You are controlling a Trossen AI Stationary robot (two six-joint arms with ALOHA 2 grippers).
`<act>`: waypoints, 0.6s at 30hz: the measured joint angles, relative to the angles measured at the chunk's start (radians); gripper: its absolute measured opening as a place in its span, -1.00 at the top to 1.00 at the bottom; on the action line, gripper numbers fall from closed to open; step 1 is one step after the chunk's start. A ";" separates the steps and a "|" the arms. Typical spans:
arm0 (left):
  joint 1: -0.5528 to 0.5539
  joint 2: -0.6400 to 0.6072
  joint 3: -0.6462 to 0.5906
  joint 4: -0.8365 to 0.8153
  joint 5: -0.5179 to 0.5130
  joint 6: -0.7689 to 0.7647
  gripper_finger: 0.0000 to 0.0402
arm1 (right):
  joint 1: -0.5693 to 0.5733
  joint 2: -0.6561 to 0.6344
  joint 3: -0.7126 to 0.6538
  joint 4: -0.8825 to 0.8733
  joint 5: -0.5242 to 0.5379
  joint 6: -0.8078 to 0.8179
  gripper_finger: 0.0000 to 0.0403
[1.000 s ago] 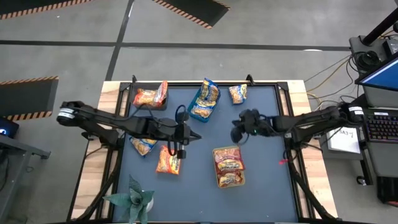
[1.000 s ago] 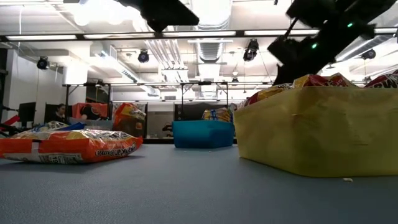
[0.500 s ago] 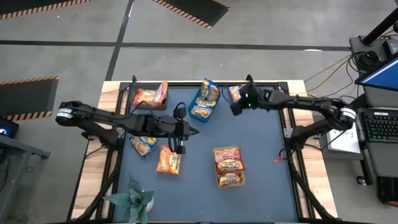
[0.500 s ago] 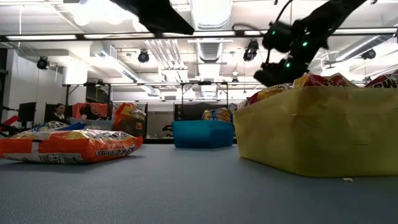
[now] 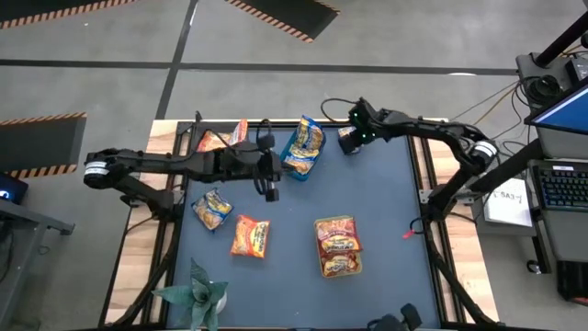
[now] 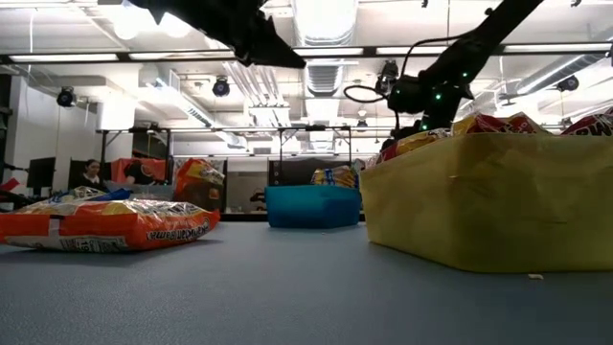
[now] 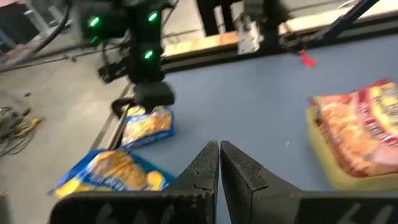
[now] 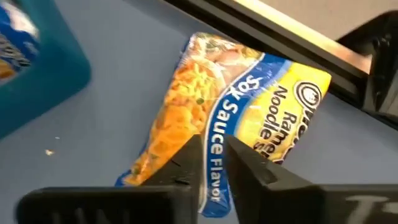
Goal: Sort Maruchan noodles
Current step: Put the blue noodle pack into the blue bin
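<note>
Hovering right end effector [image 8: 211,165] over blue-and-yellow packet [image 8: 236,118]

Ramen packet [image 8: 230,124] just ahead of right gripper [image 8: 214,158]: crinkly glossy plastic w/ glare spots. Table mat [image 5: 386,230] under it: smooth matt blue; table edge [image 5: 459,248] bare pale wood. Gripper fingers [image 8: 252,168] matt black plastic. Yellow bin [image 6: 488,201] matt, lightly textured plastic.
</note>
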 joint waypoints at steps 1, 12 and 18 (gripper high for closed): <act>0.000 0.000 0.000 0.008 0.015 -0.002 1.00 | 0.000 0.007 0.011 -0.017 0.006 0.003 0.65; -0.044 0.000 0.000 -0.056 0.026 -0.046 1.00 | -0.050 -0.050 0.039 -0.064 0.015 0.016 -0.09; -0.057 0.001 -0.002 -0.058 0.026 -0.056 1.00 | -0.146 -0.096 -0.127 0.129 -0.073 0.103 -0.32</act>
